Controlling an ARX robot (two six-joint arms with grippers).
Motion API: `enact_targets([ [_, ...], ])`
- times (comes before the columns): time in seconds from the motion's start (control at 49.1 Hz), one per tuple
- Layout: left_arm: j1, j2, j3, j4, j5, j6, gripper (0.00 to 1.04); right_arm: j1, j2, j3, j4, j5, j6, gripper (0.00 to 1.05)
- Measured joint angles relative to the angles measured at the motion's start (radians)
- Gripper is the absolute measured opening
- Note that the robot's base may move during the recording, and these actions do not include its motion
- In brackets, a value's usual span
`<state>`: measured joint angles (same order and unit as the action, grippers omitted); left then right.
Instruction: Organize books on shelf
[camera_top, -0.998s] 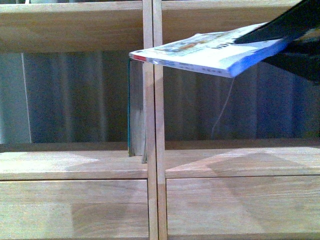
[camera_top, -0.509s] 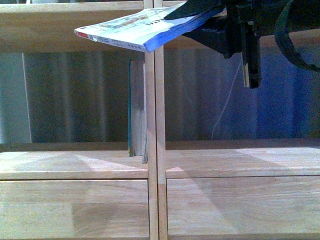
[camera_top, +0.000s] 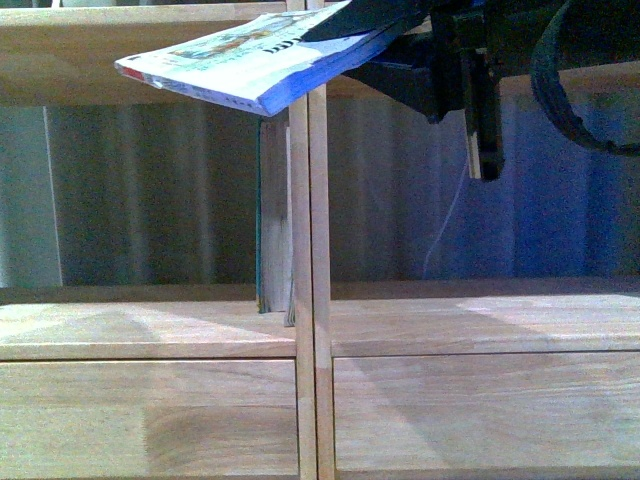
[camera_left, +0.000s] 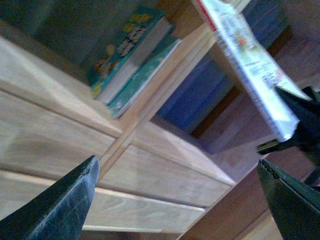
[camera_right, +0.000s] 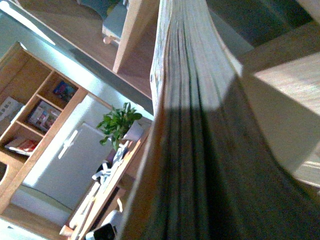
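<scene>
- Across the front view, the shelf (camera_top: 150, 330) fills the frame: pale wood boards, a central divider (camera_top: 308, 250) and two flat drawer fronts (camera_top: 150, 415) below.
- Behind the open compartments hangs a blue-grey, curtain-like backdrop (camera_top: 150, 190); a thin white cord (camera_top: 445, 230) dangles in the right compartment.
- Upright in the left compartment, a teal book (camera_top: 262, 220) stands near the divider, with a thinner book (camera_top: 290, 230) between them.
- The right gripper (camera_top: 368, 45) is clamped on the blue edge of the white softcover (camera_top: 240, 62), which hangs in the air before the upper board, tilted, its red-cornered end reaching over the left side.
- Only the left wrist view shows the left gripper (camera_left: 177, 161): fingers spread wide, nothing between them. It also shows the teal book's cartoon cover.
- Only the right wrist view shows the room: a potted plant (camera_right: 120, 125) and a wooden cabinet (camera_right: 40, 100) with open cubbies, past the softcover's page edges.
</scene>
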<state>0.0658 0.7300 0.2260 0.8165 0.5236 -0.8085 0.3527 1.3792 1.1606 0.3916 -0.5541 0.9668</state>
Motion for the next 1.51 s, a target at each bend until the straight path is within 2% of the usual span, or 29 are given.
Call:
enact_targets([
  [0.143, -0.046, 0.059, 0.045, 0.109, -0.023, -0.093, 0.97, 0.026, -0.01, -0.014, 0.0, -0.009, -0.014, 0.07],
  [0.265, -0.078, 0.092, 0.093, 0.137, -0.026, -0.129, 0.97, 0.039, -0.019, -0.031, 0.006, -0.013, -0.019, 0.07],
  [0.57, -0.042, 0.157, 0.15, 0.217, -0.014, -0.191, 0.97, 0.058, -0.096, -0.12, 0.029, -0.044, -0.016, 0.07],
  [0.815, -0.056, 0.166, 0.174, 0.226, -0.014, -0.202, 0.97, 0.103, -0.165, -0.18, 0.047, -0.065, 0.009, 0.07],
  [1.1, -0.072, 0.173, 0.194, 0.238, -0.026, -0.21, 0.97, 0.2, -0.225, -0.23, 0.029, -0.075, 0.008, 0.07],
  [1.406, -0.105, 0.166, 0.204, 0.215, -0.06, -0.206, 0.97, 0.302, -0.232, -0.27, 0.017, -0.037, -0.016, 0.07],
  [1.507, -0.11, 0.158, 0.204, 0.187, -0.078, -0.198, 0.86, 0.306, -0.232, -0.27, 0.017, -0.035, -0.019, 0.07],
])
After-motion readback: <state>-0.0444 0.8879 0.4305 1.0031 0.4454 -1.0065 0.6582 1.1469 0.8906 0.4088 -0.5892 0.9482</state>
